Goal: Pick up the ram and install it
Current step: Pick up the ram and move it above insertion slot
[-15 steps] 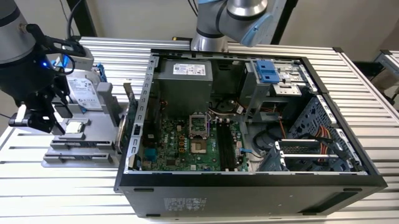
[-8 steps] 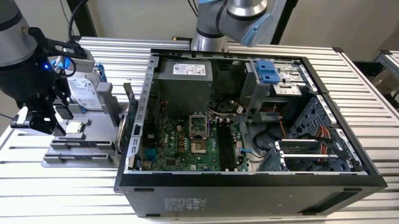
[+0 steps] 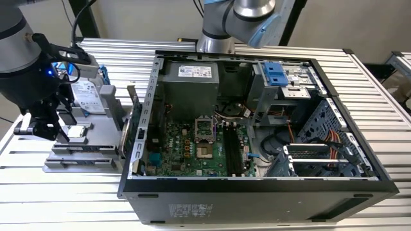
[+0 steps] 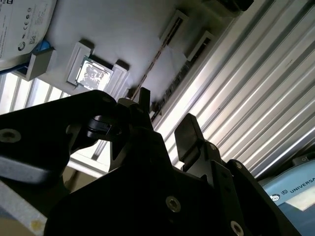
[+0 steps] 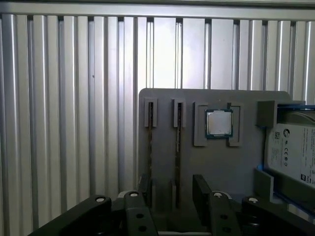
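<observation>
End effector: the end effector hangs over the grey holder, fingers spread wide and gripping nothing.
Ram: the ram stands on edge in a narrow slot of that holder, lined up with the gap between the fingers. They don't reach down to it yet.
Why on edge: my read is that the slot keeps the thin stick upright so its flat faces meet the pads.
Neighbours: processor chip in its own pocket just beside the slot, hard drive past that, both untouched.
Destination: open computer case sits beside the holder on the ribbed bench, its long memory sockets well apart from the end effector.
Progress: pickup not made, by my judgement.
</observation>
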Tool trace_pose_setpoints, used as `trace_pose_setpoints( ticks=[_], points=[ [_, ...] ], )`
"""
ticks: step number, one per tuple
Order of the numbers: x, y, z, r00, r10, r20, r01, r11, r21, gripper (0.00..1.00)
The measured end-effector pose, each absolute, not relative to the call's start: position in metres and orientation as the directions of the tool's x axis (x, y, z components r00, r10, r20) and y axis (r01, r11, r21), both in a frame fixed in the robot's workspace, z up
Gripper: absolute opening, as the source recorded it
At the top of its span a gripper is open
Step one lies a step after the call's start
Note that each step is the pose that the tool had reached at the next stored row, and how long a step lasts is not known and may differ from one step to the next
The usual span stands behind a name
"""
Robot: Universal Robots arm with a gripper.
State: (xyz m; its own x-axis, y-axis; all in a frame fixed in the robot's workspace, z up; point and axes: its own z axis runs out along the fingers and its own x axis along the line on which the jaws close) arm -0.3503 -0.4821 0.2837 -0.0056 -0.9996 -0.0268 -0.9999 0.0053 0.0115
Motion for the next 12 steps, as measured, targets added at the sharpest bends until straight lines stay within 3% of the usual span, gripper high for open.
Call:
trace_pose_setpoints(
  ticks=[12],
  points=[
    [-0.3503, -0.4832, 0.2771, -0.006, -1.000, -0.026, -1.000, 0.005, 0.011, 1.00]
  ],
)
